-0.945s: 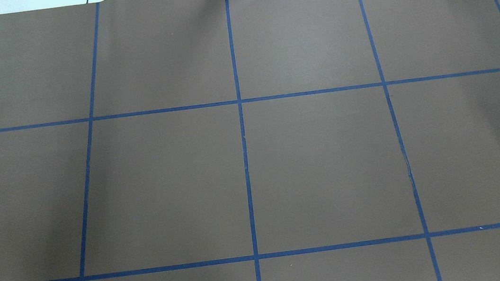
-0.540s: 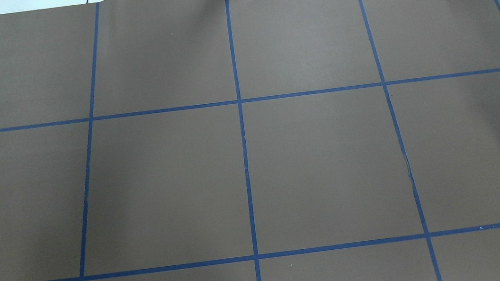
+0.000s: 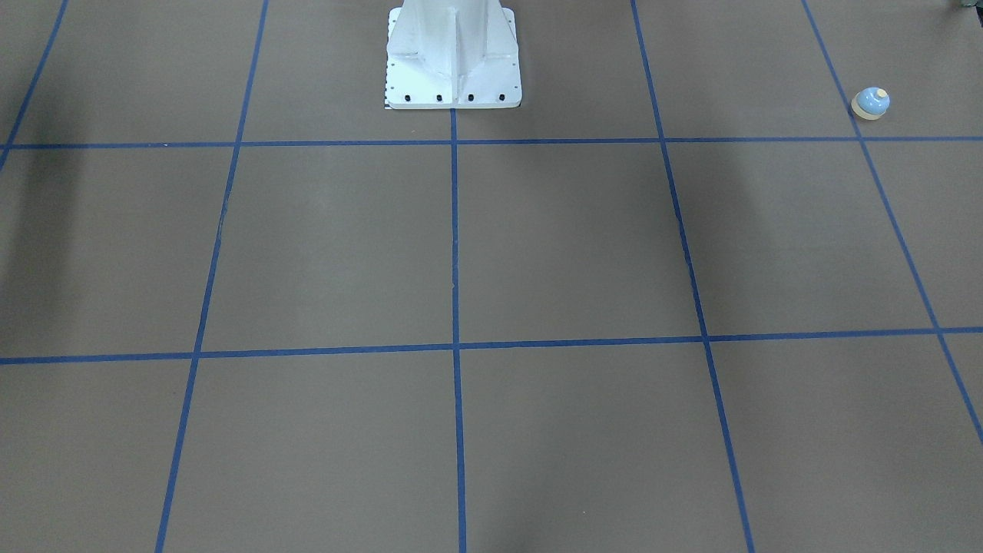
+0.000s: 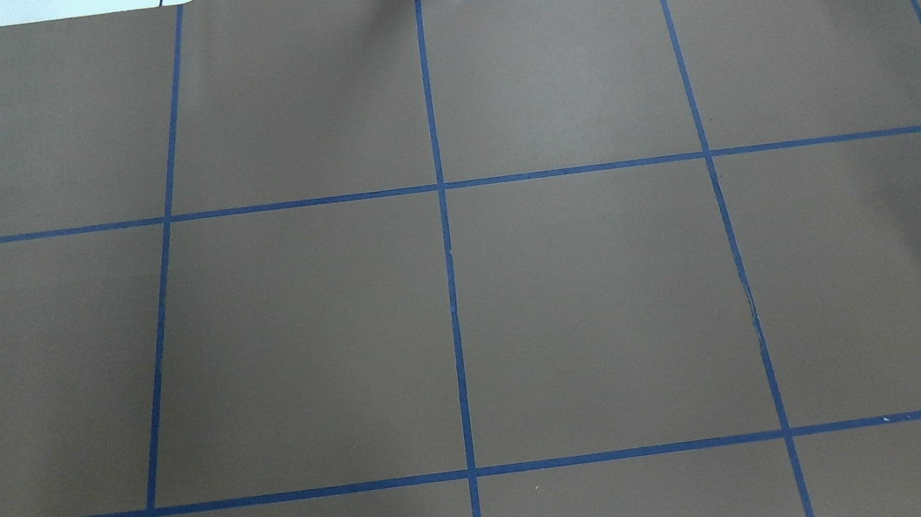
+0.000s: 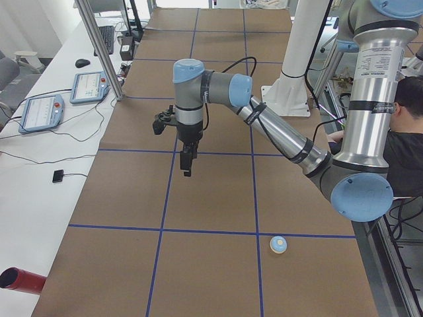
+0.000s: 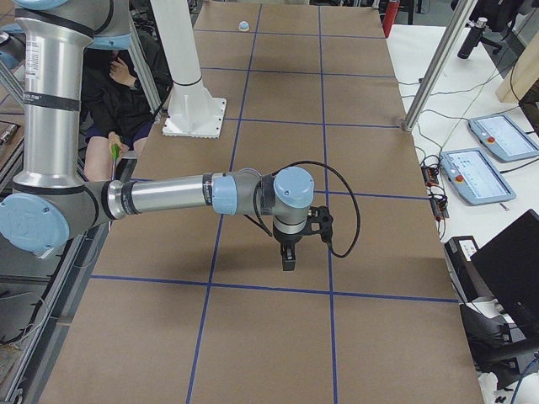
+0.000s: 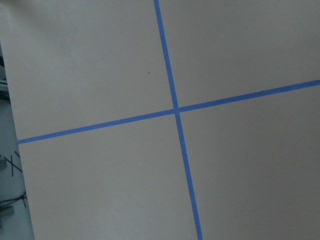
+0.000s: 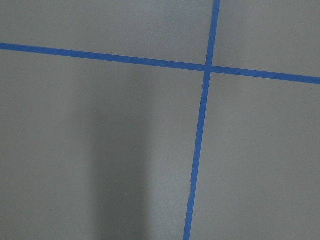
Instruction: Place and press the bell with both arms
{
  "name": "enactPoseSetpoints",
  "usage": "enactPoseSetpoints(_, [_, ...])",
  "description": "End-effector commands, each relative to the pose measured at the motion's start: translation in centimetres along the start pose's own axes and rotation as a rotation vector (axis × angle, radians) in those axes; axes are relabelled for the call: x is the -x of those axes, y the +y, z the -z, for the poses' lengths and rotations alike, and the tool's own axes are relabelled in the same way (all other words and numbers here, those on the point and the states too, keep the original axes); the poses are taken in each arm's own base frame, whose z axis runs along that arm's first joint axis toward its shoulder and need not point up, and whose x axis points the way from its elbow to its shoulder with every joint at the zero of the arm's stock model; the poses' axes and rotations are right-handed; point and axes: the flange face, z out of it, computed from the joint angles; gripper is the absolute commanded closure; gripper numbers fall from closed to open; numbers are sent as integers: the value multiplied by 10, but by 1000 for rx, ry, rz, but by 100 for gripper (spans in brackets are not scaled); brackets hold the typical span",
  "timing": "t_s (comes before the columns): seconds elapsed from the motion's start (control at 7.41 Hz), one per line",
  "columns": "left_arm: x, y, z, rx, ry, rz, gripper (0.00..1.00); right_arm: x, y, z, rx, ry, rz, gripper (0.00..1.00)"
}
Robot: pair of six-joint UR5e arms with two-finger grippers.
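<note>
The light-blue bell with a cream button stands upright on the brown table cover, near the table's edge on my left side. It also shows in the exterior left view and, far off, in the exterior right view. My left gripper hangs above a blue tape line, well away from the bell. My right gripper hangs above the table at the other end. I cannot tell whether either is open or shut. Both wrist views show brown cover and blue tape crossings, the left one also the table's edge and cables beyond it, no fingers.
The white pedestal is bolted at the robot's side of the table. A seated operator is beside my left arm. Teach pendants, a red cylinder and an aluminium post lie along the far bench.
</note>
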Motion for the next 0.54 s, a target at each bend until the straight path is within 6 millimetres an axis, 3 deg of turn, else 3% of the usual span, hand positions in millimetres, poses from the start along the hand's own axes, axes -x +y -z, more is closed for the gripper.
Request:
enactPoseSetpoints(0.0, [-64,24,10,1,-64,115,0,1,0,1,-2,-3,2,0])
enactPoseSetpoints(0.4, [-157,54,-22,16,-164,361,0,3,0,2,-4,-6,4,0])
